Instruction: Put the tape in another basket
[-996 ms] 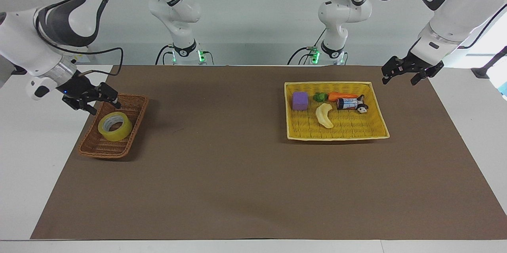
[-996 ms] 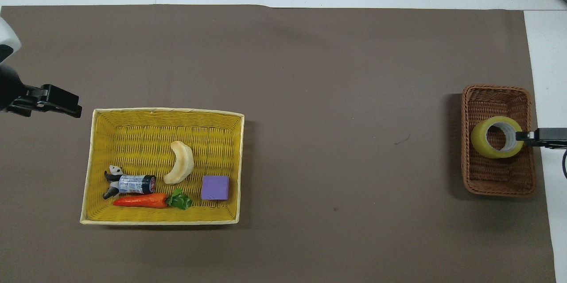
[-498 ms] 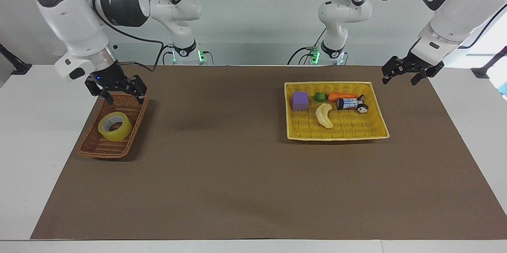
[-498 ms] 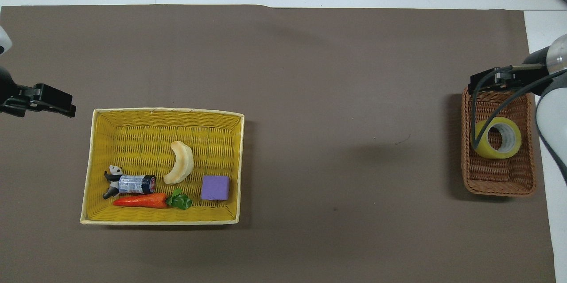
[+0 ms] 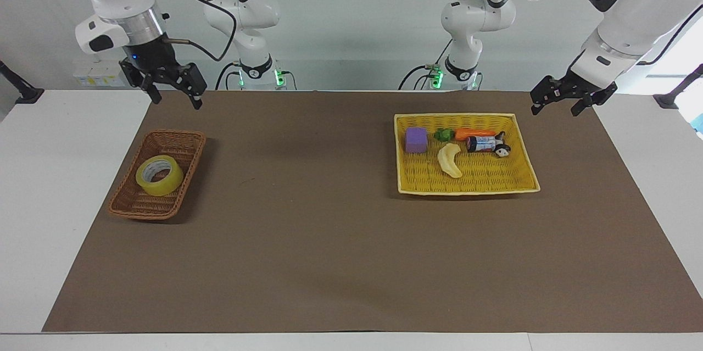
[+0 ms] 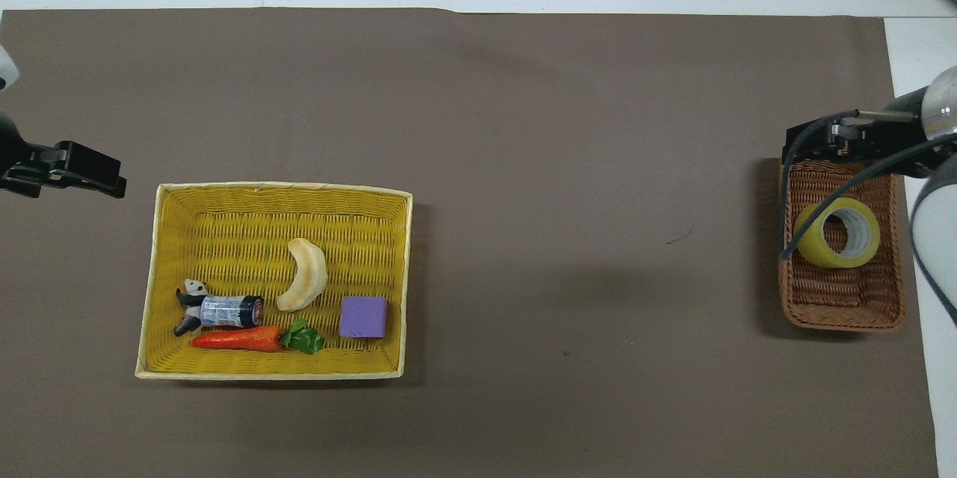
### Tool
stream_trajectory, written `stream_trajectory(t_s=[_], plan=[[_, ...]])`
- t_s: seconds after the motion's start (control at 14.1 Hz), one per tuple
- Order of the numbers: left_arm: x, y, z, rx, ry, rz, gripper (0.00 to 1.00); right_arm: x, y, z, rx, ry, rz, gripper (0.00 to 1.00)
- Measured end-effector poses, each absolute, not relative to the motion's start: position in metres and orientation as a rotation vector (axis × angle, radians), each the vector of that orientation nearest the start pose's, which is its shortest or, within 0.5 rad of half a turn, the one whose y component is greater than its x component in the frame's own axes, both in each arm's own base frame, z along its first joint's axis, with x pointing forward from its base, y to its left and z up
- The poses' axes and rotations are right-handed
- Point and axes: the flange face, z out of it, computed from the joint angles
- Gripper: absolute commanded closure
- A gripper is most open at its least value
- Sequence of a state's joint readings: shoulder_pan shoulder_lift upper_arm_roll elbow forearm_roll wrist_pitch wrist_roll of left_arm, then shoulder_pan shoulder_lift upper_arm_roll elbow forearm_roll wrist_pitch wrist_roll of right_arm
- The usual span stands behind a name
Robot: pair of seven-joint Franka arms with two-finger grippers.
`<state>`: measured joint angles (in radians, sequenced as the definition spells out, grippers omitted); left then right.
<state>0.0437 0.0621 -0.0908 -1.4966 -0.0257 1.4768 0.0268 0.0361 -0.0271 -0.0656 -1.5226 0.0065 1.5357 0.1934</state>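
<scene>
- From my remote seat I see the right gripper (image 5: 173, 94) hanging in the air with its wrist pointing straight down, over the brown mat (image 5: 329, 241) at the right arm's end of the table, clear of everything.
- Its two fingers are spread wide and there is nothing between them.
- In the overhead view the same right gripper (image 6: 822, 141) covers the rim of the basket (image 6: 841, 310), and the arm's black cable crosses the roll; the facing view shows it is well above both.
- The left gripper (image 5: 565, 104) waits in the air over the mat's edge at the left arm's end of the table, just beside the yellow basket (image 5: 467, 189); its fingers are also apart and hold nothing.
- The tape (image 5: 159, 175) lies flat in the basket (image 5: 143, 208), its hole facing up, so its axis stands upright.
- The roll sits about midway along the basket, resting on the woven floor.
- The basket's long axis runs roughly from the robots toward the table's open edge, slightly slanted, at the right arm's end.
- The yellow basket holds a banana (image 5: 450, 161), a purple block (image 5: 416, 139), a carrot (image 5: 472, 132) and a small panda figure with a can (image 5: 487, 144).
</scene>
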Motion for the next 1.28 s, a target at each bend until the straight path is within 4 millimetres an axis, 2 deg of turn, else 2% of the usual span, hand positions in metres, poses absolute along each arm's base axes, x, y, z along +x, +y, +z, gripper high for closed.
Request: stream_trajectory(t_s=[0.14, 0.28, 0.71, 1.07, 1.28], plan=[[0.562, -0.028, 0.618, -3.167, 0.119, 0.126, 0.0, 0.527, -0.031, 0.685, -3.107, 0.391, -0.018, 0.0], [0.562, -0.028, 0.619, -3.167, 0.12, 0.126, 0.0, 0.519, -0.033, 0.696, -3.105, 0.398, -0.026, 0.0], [0.562, -0.028, 0.619, -3.167, 0.12, 0.126, 0.0, 0.507, -0.016, 0.688, -3.109, 0.376, 0.01, 0.0], [0.562, -0.028, 0.619, -3.167, 0.12, 0.126, 0.0, 0.506, -0.013, 0.688, -3.113, 0.339, 0.005, 0.0], [0.562, -0.028, 0.619, -3.167, 0.12, 0.126, 0.0, 0.497, 0.008, 0.684, -3.119, 0.301, 0.027, 0.0]])
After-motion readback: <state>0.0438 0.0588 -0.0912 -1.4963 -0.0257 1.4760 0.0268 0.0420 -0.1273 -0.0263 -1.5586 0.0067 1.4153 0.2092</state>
